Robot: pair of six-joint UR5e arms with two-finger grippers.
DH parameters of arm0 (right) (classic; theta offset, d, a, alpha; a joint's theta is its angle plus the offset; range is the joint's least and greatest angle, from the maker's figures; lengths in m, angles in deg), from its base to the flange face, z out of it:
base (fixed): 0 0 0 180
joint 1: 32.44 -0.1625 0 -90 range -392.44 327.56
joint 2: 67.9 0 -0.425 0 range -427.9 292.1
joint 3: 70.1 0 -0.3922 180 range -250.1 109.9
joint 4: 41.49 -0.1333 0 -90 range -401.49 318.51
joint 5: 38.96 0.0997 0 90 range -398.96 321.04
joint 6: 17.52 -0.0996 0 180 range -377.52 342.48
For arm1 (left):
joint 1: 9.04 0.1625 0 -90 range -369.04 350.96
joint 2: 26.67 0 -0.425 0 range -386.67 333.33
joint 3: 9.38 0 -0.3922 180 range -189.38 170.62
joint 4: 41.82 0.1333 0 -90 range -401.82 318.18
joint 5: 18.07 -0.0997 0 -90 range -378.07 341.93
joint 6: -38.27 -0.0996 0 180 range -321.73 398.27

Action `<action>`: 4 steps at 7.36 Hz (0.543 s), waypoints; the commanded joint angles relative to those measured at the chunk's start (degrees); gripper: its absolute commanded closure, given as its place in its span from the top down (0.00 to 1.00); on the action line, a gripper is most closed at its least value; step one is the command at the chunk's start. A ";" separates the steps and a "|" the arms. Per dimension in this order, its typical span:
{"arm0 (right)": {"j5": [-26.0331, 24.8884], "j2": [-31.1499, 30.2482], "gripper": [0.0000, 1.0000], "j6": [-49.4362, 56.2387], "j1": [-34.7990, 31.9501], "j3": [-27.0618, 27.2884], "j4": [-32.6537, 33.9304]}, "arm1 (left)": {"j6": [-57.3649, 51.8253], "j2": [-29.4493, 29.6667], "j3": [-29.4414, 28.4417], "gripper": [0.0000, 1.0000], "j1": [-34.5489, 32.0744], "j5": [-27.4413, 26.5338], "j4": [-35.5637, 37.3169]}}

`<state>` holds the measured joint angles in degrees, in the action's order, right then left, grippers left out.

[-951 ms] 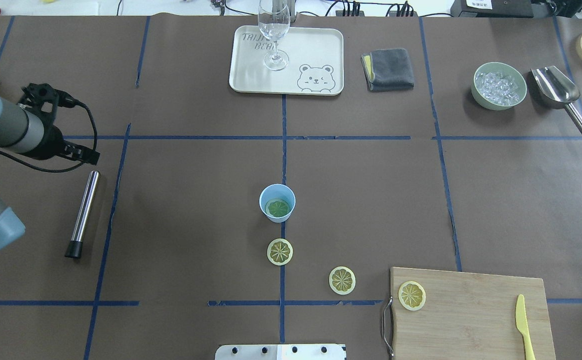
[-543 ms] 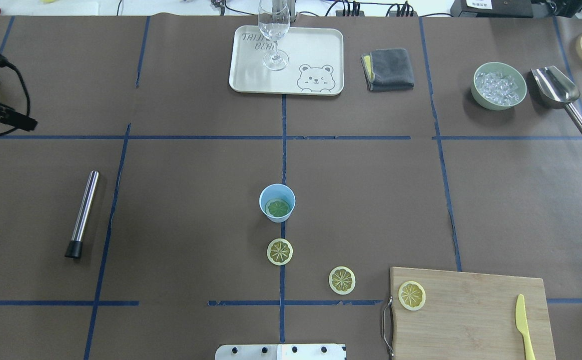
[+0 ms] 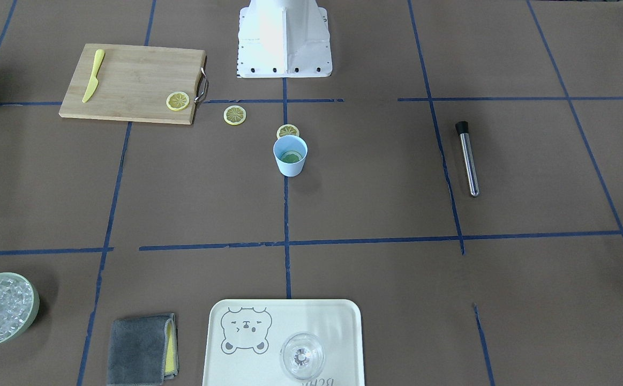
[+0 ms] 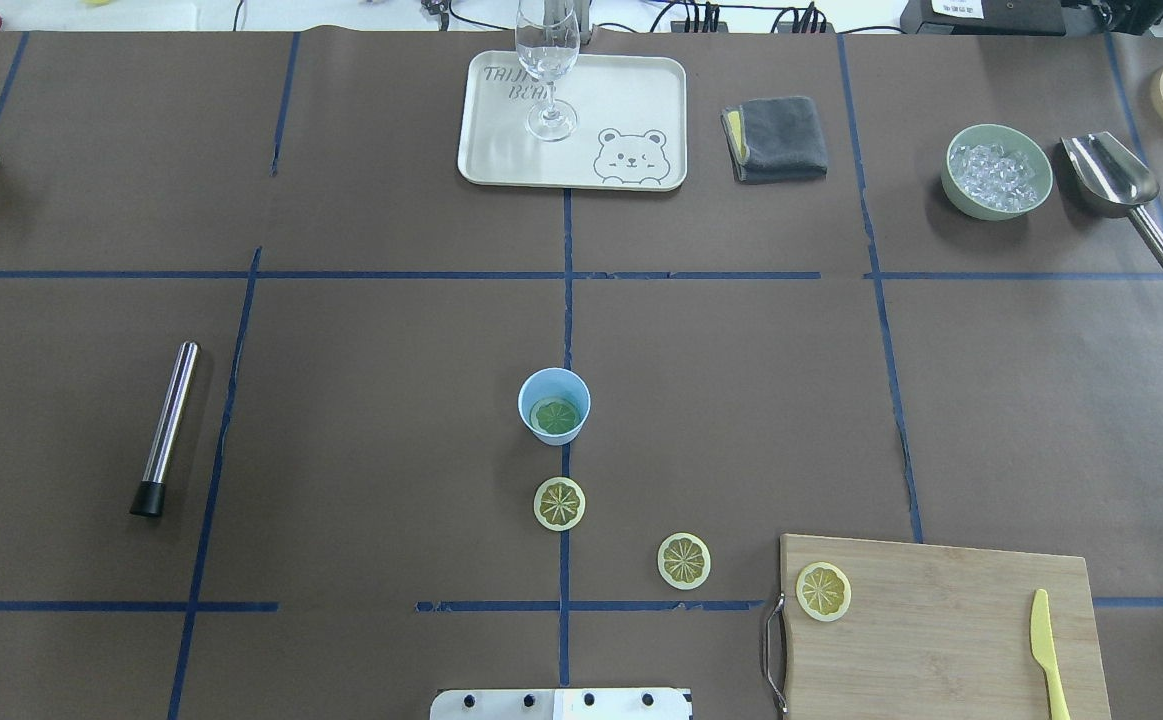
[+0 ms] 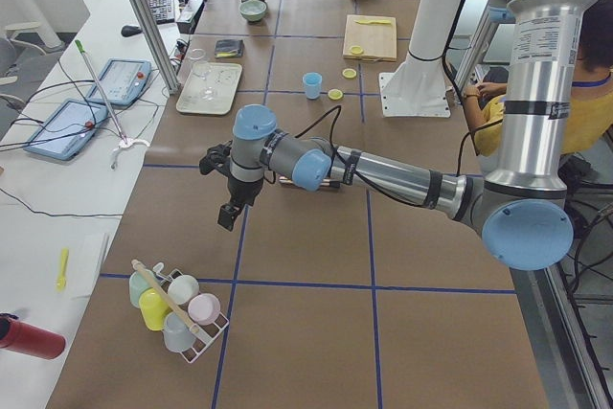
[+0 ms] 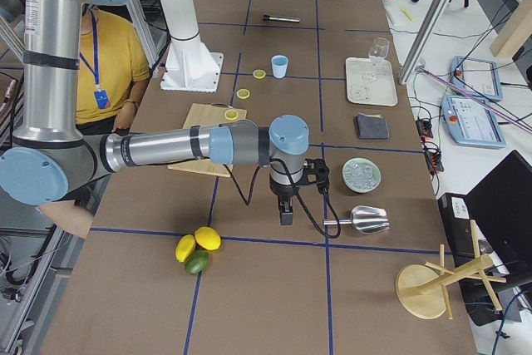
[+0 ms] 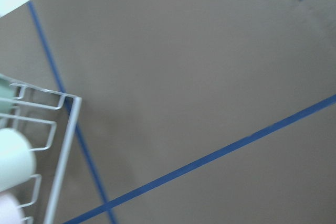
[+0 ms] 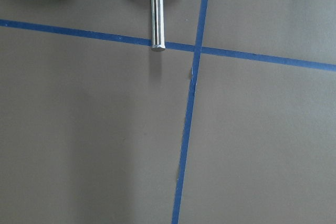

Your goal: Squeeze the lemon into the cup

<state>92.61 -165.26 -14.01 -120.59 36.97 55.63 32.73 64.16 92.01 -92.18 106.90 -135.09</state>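
The light-blue cup (image 4: 554,392) stands upright at the table's middle with one lemon slice (image 4: 555,416) lying inside it. Two more slices lie on the table (image 4: 559,502) (image 4: 684,560) and a third on the cutting board (image 4: 823,590). The cup (image 3: 290,161) also shows in the front view. Neither gripper shows in the overhead or front view. In the left side view my left gripper (image 5: 230,214) hangs over the table's left end, near a cup rack. In the right side view my right gripper (image 6: 286,216) hangs by the scoop. I cannot tell whether either is open or shut.
A steel rod (image 4: 165,428) lies at the left. A tray (image 4: 631,90) with a clear glass (image 4: 547,60), a grey cloth (image 4: 776,138), a green ice bowl (image 4: 963,197) and a scoop (image 4: 1111,175) line the far side. A yellow knife (image 4: 1047,650) lies on the board (image 4: 941,640).
My left arm has swung away to the left and out of the overhead view. The cup and the lemon slices have not moved.
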 commanded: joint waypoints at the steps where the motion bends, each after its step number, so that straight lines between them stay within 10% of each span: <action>1: 0.00 -0.01 1.00 0.00 0.00 0.07 0.00 | -1.75 -3.18 -0.58 1.00 -4.72 7.87 7.31; 4: 0.00 -0.01 1.00 0.00 0.00 0.25 0.00 | -1.66 -4.88 -0.85 1.00 -7.39 12.38 7.58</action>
<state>92.61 -165.28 -14.01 -120.59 37.18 55.63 31.02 59.68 91.27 -98.76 117.08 -127.67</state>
